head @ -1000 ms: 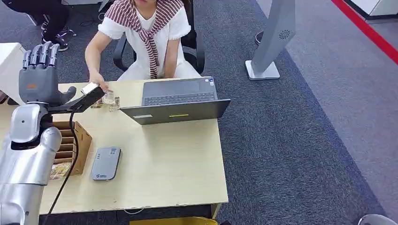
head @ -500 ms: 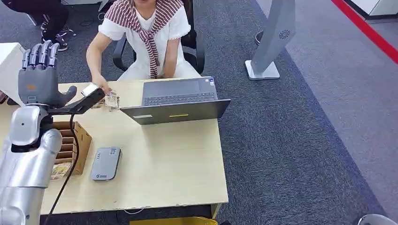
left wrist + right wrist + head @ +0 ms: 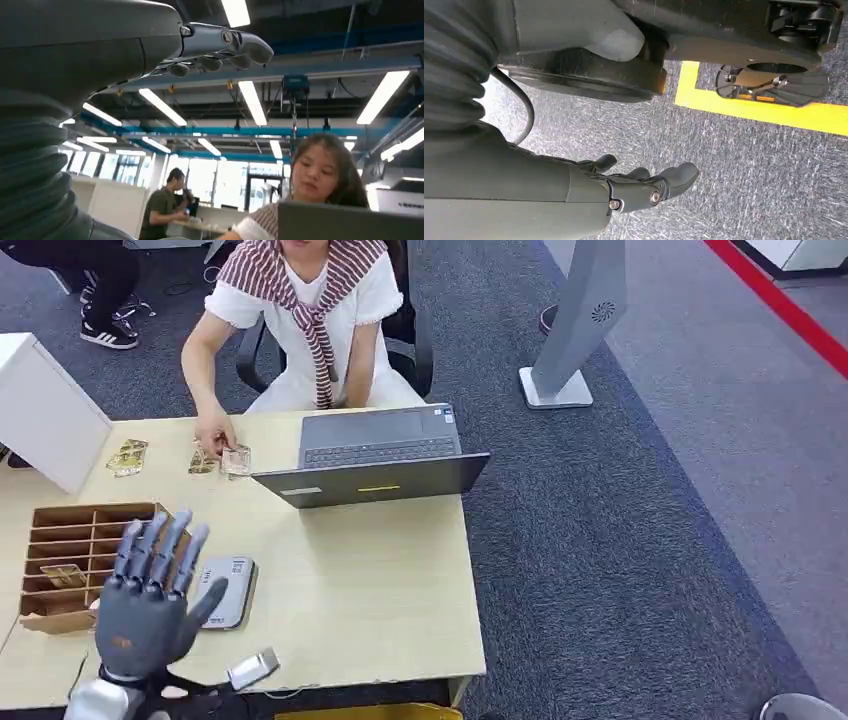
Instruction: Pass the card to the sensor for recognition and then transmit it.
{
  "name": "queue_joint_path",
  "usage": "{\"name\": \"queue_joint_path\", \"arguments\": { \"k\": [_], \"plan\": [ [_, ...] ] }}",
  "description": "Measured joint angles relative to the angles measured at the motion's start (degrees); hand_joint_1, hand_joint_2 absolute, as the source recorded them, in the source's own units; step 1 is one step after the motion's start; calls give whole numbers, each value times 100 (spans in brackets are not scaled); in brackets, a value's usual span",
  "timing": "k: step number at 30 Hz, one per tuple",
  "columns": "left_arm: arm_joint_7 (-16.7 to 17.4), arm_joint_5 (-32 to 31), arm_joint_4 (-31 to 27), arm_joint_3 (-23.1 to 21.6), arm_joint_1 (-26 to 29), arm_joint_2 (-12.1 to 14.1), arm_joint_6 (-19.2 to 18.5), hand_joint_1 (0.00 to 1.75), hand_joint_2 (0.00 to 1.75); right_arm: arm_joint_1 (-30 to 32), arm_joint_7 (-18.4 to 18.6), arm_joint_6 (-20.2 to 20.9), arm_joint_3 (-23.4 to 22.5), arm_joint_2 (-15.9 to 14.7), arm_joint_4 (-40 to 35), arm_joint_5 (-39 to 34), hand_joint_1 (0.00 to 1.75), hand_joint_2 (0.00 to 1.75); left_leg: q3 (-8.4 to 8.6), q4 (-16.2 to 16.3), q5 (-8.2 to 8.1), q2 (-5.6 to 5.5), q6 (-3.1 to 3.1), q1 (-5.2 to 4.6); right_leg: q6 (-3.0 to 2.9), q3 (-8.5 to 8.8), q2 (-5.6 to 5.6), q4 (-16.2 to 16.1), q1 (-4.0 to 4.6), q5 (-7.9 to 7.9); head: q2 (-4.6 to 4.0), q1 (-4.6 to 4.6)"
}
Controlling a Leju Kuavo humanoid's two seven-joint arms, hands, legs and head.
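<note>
- At seven o'clock on the surface (image 3: 380, 610), the left hand (image 3: 145, 605) is raised with its fingers (image 3: 160, 540) spread, holding nothing.
- Cards (image 3: 235, 460) lie at eleven o'clock under a person's hand (image 3: 213, 432), with more cards (image 3: 128, 456) farther toward ten.
- A grey card reader (image 3: 228, 590) lies just beside the left hand, next to a cardboard tray (image 3: 70, 550).
- A laptop (image 3: 375, 460) sits at twelve o'clock.
- The right hand (image 3: 634, 187) hangs over carpet, fingers loosely apart and empty.

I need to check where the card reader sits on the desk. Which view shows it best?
The head view: the grey card reader lies flat on the desk, beside the left hand. The left wrist view looks at the ceiling and a person, the right wrist view at carpet, not the reader.
</note>
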Motion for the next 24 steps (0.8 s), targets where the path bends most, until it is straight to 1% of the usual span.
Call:
{"name": "queue_joint_path", "arguments": {
  "k": [2, 5, 13, 15, 18, 21, 24],
  "plan": [
    [-282, 100, -35, 55, 331, -94, 35, 0, 175, -2, -2, -2, -26, 0, 0, 4, 0, 175, -10, 0, 1, -34, 1, -1, 1, 4, -32, 0, 0, -2, 0, 0],
    [-380, 159, -48, 107, 566, -177, 39, 0, 175, -2, -7, -2, -90, 0, 0, 7, 0, 175, -10, 0, 1, -39, 1, 0, 2, 9, -39, 0, -2, -1, 0, 2],
    [-566, 116, -74, 299, 789, -376, 52, 0, 175, -3, -22, -2, -133, 2, 0, 31, 0, 175, -7, 1, 1, -41, 2, 1, 3, 16, -40, 0, -4, 0, 0, 2],
    [-442, 72, -31, 378, 810, -385, 52, 0, 175, -3, -22, 0, -135, 2, 0, 39, 0, 175, -7, 1, 1, -41, 1, 0, 3, 16, -40, 0, -4, 0, 2, 2],
    [-129, 39, 221, 474, 800, -278, 41, 0, 175, -4, -26, 20, -138, 2, 0, 81, 0, 175, -7, 0, 1, -42, 1, 2, 2, 15, -40, 0, -3, 0, 2, 2],
    [239, -2, 613, 601, 746, -142, -147, 0, 175, -5, -39, 44, -149, 2, 0, 133, 0, 175, -6, 0, 2, -42, -1, 4, 1, 15, -40, 1, -2, -1, 2, 0],
    [333, -2, 831, 693, 720, -41, -210, 0, 175, -5, -42, 57, -159, 2, 0, 133, 0, 175, -5, 0, 4, -42, -2, 7, 1, 15, -39, 1, -1, -1, 2, 0]
  ]
}}
